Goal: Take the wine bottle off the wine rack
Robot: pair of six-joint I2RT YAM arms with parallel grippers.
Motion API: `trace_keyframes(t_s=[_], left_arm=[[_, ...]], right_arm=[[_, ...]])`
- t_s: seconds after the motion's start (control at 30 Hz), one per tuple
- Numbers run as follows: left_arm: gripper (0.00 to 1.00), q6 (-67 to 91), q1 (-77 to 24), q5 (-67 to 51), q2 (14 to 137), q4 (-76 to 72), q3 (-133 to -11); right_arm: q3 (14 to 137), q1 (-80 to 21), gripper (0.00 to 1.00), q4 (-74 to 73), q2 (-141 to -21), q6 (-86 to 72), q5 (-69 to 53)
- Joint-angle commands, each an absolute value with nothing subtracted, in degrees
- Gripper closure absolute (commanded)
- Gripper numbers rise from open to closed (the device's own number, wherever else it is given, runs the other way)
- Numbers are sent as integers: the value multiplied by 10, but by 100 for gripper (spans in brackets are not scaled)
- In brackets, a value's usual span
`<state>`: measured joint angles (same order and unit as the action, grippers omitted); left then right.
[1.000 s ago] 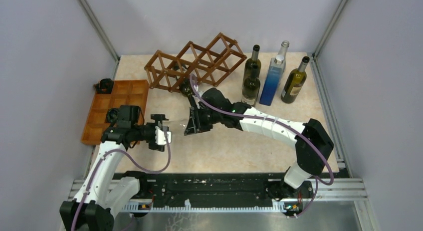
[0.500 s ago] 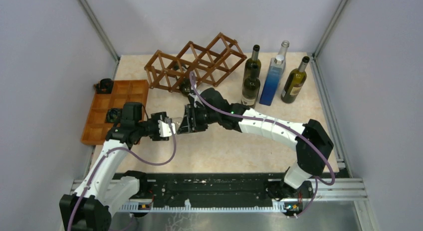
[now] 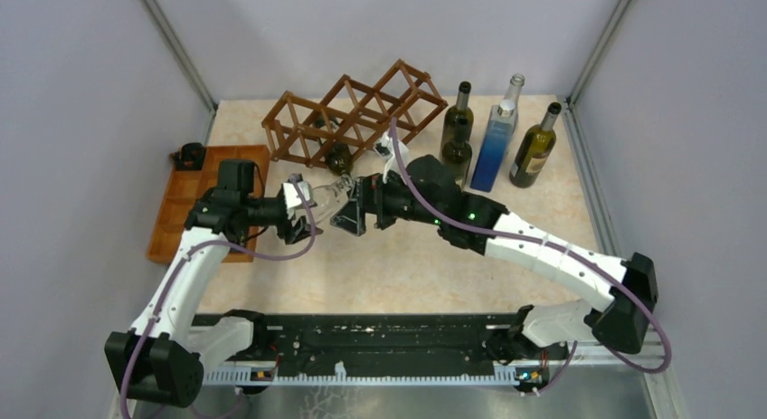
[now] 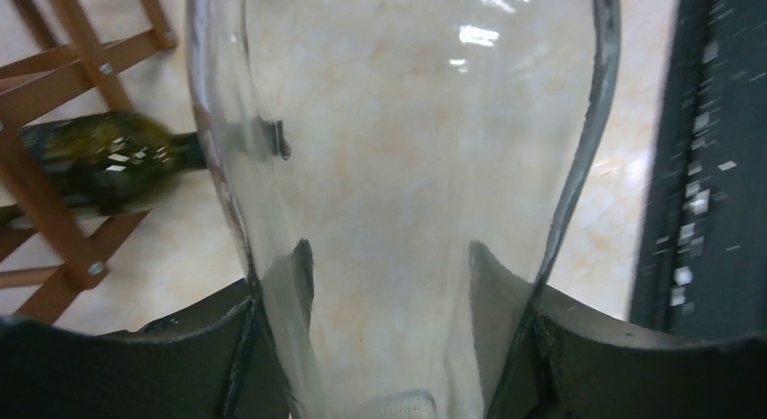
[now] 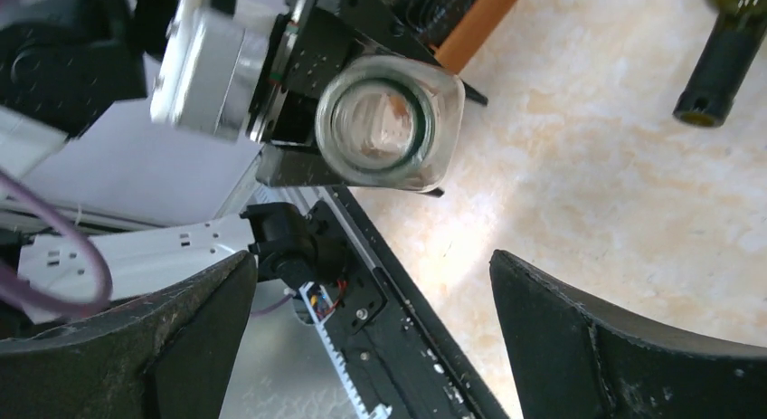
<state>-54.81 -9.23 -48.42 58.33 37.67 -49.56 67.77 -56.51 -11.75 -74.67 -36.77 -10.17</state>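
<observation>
Between the grippers, position: bottle (image 3: 324, 195), clear glass, hangs in the air over the table (image 3: 407, 274), in front of the rack (image 3: 357, 111) and apart from it. No part of it rests in a cell.
Left gripper: left gripper (image 4: 389, 256) is closed on the bottle's wide body, a finger pressed to each side of the glass.
Right gripper: right gripper (image 5: 371, 265) is spread wide with nothing between its fingers. It stands just off the bottle's far end, not touching it as far as the views show.
Step in hand: judged to be the hand-over of the bottle from the left gripper back to the right.
Method: a hold on the smooth glass body leaves the neck free for the right gripper. The grip should be firm and wrist moves slow, to prevent droop or slip. The right arm should close on the neck straight along the bottle's line so as not to knock the end. The route should steer away from the rack sticks and the green bottle (image 4: 99, 161) lying in a lower cell.
Long axis: tilted, with the neck end up, running left to right between the two grippers, across the left gripper's fingers.
Pointing: a round end faces the right wrist camera squarely. It is judged to be the mouth, with the neck toward the right gripper. The neck itself sticks out free of the left fingers.
</observation>
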Motion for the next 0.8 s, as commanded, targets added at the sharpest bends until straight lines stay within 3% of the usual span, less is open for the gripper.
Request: trace_keyframes(t_s=[0.0,0.2,0.67,0.77], left_arm=[[100,-473,-93,-630,611,468,-560],[100,-444,-93,-719,630,514,-596],[100,-371,-94,-852,609,535,-582],[100,-362,-94,-860,605,535,-576]], right_arm=[[639,-569,1,-51,-700,-296,-87],[609,-570,1,55,-698,-264,-108],[668,-570,1,251,-827,-313,-227],[671,-570,10,281,-841,-335,-254]])
